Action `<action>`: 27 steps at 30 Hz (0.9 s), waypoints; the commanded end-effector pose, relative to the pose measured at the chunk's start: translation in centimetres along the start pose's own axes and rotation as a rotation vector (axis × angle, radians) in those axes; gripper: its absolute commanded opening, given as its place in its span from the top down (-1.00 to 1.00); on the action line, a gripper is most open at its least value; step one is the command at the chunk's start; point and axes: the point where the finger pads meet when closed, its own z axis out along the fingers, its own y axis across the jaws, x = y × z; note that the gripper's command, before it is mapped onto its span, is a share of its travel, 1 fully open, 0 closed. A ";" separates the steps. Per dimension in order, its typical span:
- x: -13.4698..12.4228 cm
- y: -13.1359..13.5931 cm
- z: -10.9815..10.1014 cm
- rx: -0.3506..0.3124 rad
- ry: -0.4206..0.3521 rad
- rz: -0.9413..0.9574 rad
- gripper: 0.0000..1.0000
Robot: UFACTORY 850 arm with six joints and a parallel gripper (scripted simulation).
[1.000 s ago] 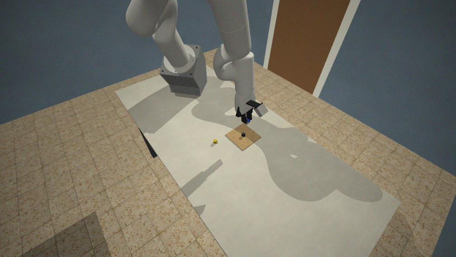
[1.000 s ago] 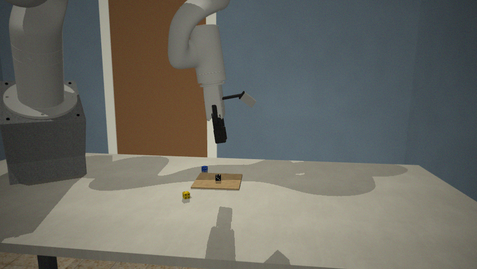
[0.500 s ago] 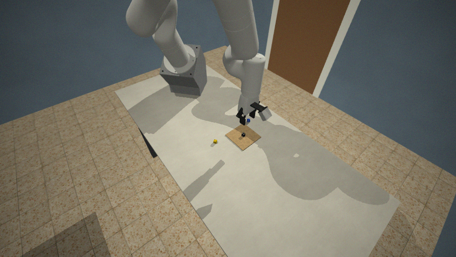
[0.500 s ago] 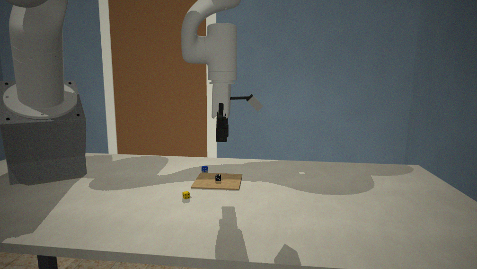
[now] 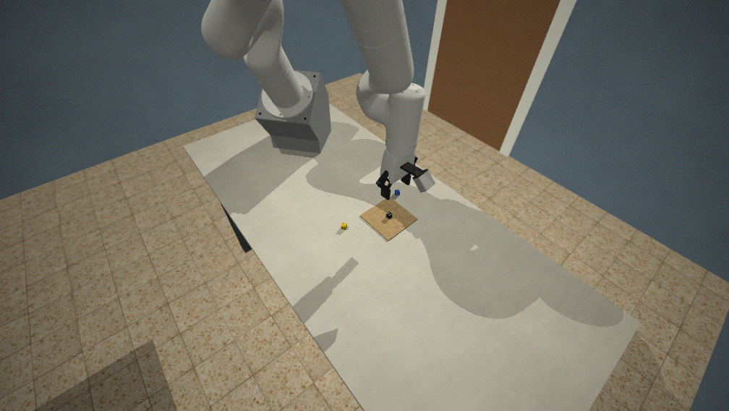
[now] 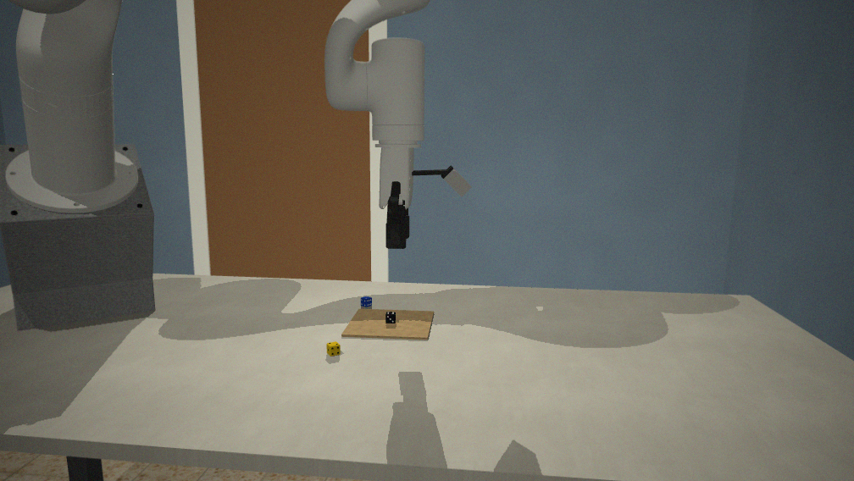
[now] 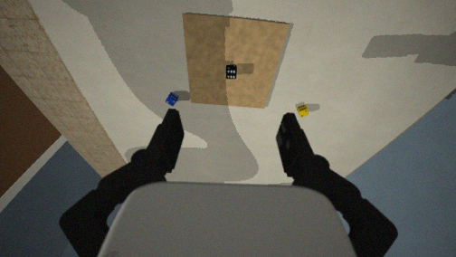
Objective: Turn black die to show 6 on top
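Observation:
The black die (image 5: 388,215) (image 6: 390,317) (image 7: 231,71) lies flat near the middle of the tan square mat (image 5: 393,230) (image 6: 413,326) (image 7: 253,45). In the wrist view its upper face shows two rows of white pips. My gripper (image 5: 395,182) (image 6: 396,243) (image 7: 230,123) is open wide and empty. It hangs well above the table, pointing straight down, over the mat's back edge. The blue die (image 5: 396,192) (image 6: 366,301) (image 7: 171,99) lies on the table just off the mat's back left corner. The yellow die (image 5: 344,225) (image 6: 333,349) (image 7: 302,109) lies on the table to the front left of the mat.
The white table (image 5: 408,316) (image 6: 537,388) carries the robot's grey base block (image 5: 293,114) (image 6: 71,239) at its far left end. A brown door (image 6: 280,149) stands behind the table. Tiled floor surrounds the table.

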 end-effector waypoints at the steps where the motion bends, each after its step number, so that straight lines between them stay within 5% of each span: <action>1: 0.1 0.0 -0.7 0.000 0.001 0.000 -1.00; 16: 0.1 0.0 -4.3 0.000 0.001 0.000 -1.00; 27: 0.1 0.0 -4.7 0.000 0.001 0.000 -1.00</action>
